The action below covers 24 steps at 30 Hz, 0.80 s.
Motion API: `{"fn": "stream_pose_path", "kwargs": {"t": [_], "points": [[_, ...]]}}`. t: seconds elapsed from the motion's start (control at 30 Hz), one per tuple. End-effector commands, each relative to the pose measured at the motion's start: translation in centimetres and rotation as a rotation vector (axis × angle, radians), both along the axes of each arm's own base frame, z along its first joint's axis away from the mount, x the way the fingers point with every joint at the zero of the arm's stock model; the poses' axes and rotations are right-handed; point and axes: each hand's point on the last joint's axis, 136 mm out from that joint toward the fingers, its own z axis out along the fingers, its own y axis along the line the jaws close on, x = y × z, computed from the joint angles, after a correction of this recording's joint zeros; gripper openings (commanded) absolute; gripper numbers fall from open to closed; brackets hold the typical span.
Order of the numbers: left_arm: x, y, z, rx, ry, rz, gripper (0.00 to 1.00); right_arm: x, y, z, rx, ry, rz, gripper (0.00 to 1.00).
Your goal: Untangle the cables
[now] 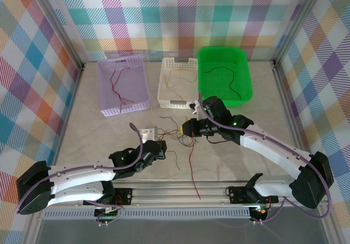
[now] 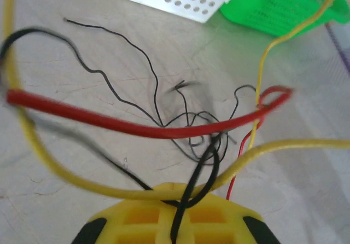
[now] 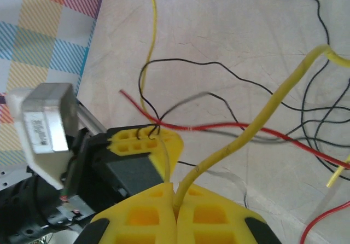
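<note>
Cables (image 1: 183,137): thin red, yellow and black strands, loosely knotted on the table (image 1: 93,134) between the arms. Sorting appears partly done: red strands lie in the lilac basket (image 1: 123,110), pale ones in the white basket (image 1: 175,103), a black one in the green basket (image 1: 249,93). The central knot is left. Left gripper (image 2: 178,197) is clenched on a black cable (image 2: 198,177); right gripper (image 3: 176,195) is clenched on a yellow cable (image 3: 257,128).

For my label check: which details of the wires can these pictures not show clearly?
- Top view: tangle too fine to trace crossings; right gripper covers part.
- Left wrist view: red wire blurred near the lens.
- Right wrist view: yellow wire cut off by the right edge.
</note>
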Motion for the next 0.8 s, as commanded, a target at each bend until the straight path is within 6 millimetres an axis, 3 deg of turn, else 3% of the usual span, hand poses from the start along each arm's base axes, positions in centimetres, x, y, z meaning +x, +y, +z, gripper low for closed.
{"fn": "stream_pose_path", "kwargs": {"t": [0.0,0.37,0.77], "points": [[-0.3,1.4,0.2,0.005,-0.020,0.029,0.00,0.2,-1.1,0.8,-0.053,-0.068,-0.018,0.00],[-1.3,6.8,0.6,-0.002,-0.042,0.141,0.00,2.5,-5.9,-0.8,-0.129,-0.044,-0.143,0.00],[-1.9,11.9,-0.5,0.084,-0.012,0.273,0.00,2.8,-9.6,3.0,-0.123,-0.096,-0.185,0.00]]}}
